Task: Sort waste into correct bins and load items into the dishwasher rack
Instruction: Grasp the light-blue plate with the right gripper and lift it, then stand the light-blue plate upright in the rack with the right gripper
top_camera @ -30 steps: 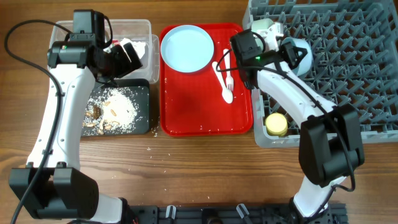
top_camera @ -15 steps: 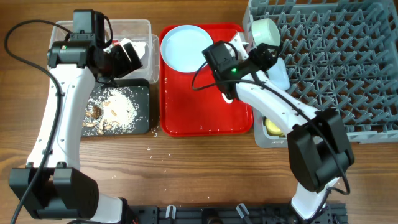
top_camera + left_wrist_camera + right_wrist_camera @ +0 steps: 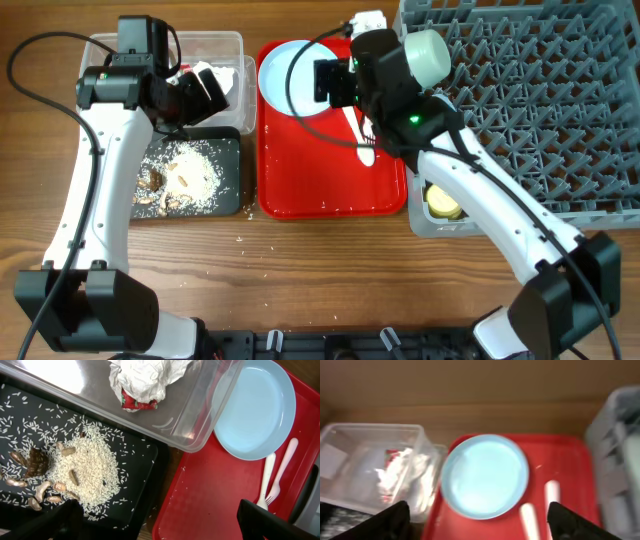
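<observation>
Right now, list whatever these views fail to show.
Overhead: the right arm covers the plate's right edge, much of the fork and spoon, and part of the yellow cup.
Right wrist: everything is blurred; fork and spoon run off the bottom edge.
Left wrist: the left gripper's finger hides the spoon's bowl.
</observation>
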`<state>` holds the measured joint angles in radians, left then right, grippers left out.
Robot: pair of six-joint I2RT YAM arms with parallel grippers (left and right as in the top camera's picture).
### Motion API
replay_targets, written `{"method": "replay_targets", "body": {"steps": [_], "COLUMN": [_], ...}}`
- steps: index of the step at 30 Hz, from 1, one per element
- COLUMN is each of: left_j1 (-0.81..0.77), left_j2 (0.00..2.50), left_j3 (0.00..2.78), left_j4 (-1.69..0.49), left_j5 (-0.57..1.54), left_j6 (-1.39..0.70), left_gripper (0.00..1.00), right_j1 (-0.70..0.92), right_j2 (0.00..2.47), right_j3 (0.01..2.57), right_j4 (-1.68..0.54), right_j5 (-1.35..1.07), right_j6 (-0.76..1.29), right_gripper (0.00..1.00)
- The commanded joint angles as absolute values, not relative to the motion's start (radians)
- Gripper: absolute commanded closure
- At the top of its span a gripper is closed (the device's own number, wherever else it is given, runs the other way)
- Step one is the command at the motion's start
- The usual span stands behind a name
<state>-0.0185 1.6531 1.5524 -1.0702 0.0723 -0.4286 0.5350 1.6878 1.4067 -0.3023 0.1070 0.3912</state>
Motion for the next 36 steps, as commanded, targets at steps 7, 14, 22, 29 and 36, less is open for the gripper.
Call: {"method": "replay_targets", "body": {"steps": [7,14,22,29,36], "left_j1": [-0.015,-0.015,-0.015,-0.015,-0.015], "left_j2": [1.655,1.655,1.655,1.655,1.655], "left_j3": [1.558,1.558,1.558,1.558,1.558], "left_j4": [-1.07,-1.07,-1.07,-1.07,-1.07], "left_j5": [0.066,0.066,0.066,0.066,0.066], "left_j6": [-0.427,-0.427,-0.427,-0.427,-0.427], "left_gripper": [0.0,0.0,0.0,0.0,0.0], "right_j1": [0.473,0.474,0.467,0.381,0.365], "right_j2": [2.121,2.265,2.306,2.123,1.701], "right_j3": [1.663,1.683,1.69,1.69,1.69], "right_j4": [-0.484,-0.486,-0.546,-0.641,-0.653], "right_j5": [-0.081,-0.084,-0.102,-0.103,0.14], "right_j6": [0.763,0.839,0.838,0.621,0.319], "right_gripper": [0.37,0.61,0.91,0.96,0.96]}}
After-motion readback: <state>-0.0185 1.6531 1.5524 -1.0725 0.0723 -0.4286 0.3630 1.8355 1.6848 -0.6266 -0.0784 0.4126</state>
